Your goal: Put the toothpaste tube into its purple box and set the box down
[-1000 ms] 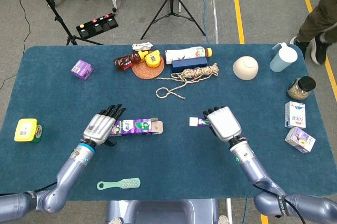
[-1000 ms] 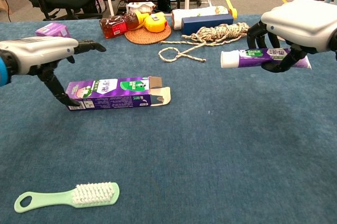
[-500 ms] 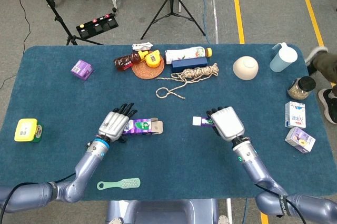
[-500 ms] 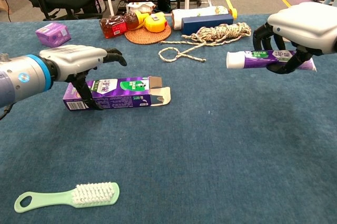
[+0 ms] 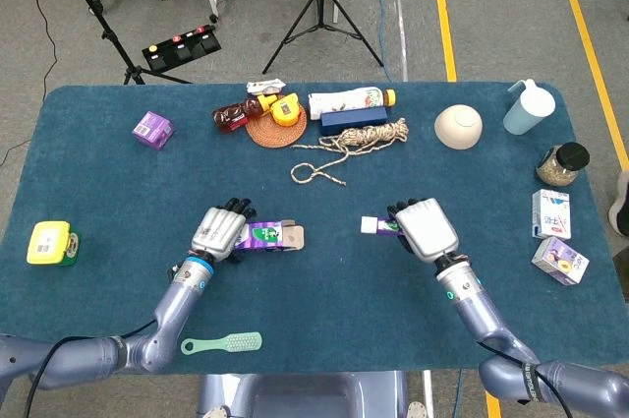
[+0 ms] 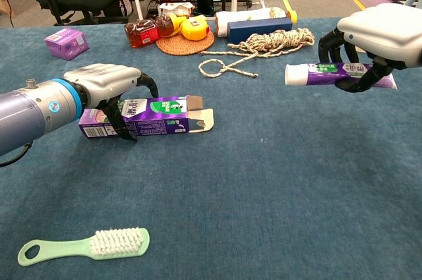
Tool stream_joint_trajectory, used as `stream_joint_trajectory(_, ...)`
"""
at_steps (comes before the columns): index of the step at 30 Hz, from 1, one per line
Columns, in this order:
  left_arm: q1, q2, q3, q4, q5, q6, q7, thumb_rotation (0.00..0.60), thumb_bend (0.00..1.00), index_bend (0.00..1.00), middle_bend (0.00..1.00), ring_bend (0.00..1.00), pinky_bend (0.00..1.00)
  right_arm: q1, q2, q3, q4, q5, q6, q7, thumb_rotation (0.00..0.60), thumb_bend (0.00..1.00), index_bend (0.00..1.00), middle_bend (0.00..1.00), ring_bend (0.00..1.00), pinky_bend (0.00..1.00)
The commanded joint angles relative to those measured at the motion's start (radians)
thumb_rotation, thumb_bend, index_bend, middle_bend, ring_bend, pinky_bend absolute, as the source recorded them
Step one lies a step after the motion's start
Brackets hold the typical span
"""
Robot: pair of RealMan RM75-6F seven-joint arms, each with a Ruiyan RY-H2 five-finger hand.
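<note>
**A:** Start on your left. Over the last second your left hand (image 6: pixel 109 85) came in from beside the purple toothpaste box (image 6: pixel 146 116) and now sits over its closed end, fingers curled down around it. A second ago those fingers were spread and only a tip was near the carton.

**B:** So you have it gripped?

**A:** I'd say you're wrapped around it, thumb on the near face, the rest over the top. Whether the far-side fingers actually press the cardboard I cannot tell; the head view hides them under the back of the hand (image 5: pixel 218 231). The box (image 5: pixel 267 235) has not budged. It lies flat on the blue table (image 6: pixel 264 214), flap open and pointing right.

**B:** And the other side?

**A:** Your right hand (image 6: pixel 376 36) has the toothpaste tube (image 6: pixel 330 73) clasped from above, fingers closed round its body, white cap end sticking out to the left, level and clear of the table. It drifted slightly rightward, nothing more.

**B:** What does that leave you?

**A:** Cap and open mouth already face each other, well apart. Since the box is now covered, your next job is probably to firm up that hold and lift or steady the carton, then bring the tube across, cap first. Watch the loose flap; it could fold into the opening.
</note>
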Motion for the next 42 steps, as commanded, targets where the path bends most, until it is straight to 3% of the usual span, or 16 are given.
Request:
stream_joint_trajectory(1,-0.005,-0.005,0.0,0.002,-0.001,0.011,0.009,0.6,0.16,0.32,0.32,0.29,0.52,-0.001,0.0,0.0,0.0,-0.003,0.001,-0.002,0.6,0.6,0.54,0.55,0.55,0.64)
stream_joint_trajectory(9,-0.01,0.063,-0.014,-0.081,0.023,0.03,0.003,0.6,0.16,0.36,0.35,0.33,0.56,-0.005,0.009,-0.006,-0.021,-0.036,0.017,-0.017,0.6,0.6,0.54,0.56,0.56,0.64)
stream_joint_trajectory(17,-0.034,0.219,-0.019,-0.192,0.128,-0.07,-0.098,0.6,0.16,0.38,0.36,0.33,0.55,-0.007,0.037,0.011,-0.104,-0.058,0.044,-0.046,0.6,0.6,0.54,0.56,0.56,0.65)
stream_joint_trajectory(28,-0.072,0.346,-0.04,-0.333,0.202,-0.138,-0.198,0.6,0.16,0.41,0.37,0.33,0.55,-0.025,0.094,0.034,-0.24,-0.058,0.084,-0.073,0.6,0.6,0.54,0.56,0.56,0.65)
stream_joint_trajectory(42,-0.141,0.327,-0.031,-0.337,0.078,-0.104,-0.115,0.6,0.16,0.41,0.37,0.33,0.54,-0.037,0.112,0.027,-0.254,-0.085,0.092,-0.077,0.6,0.6,0.54,0.56,0.56,0.65)
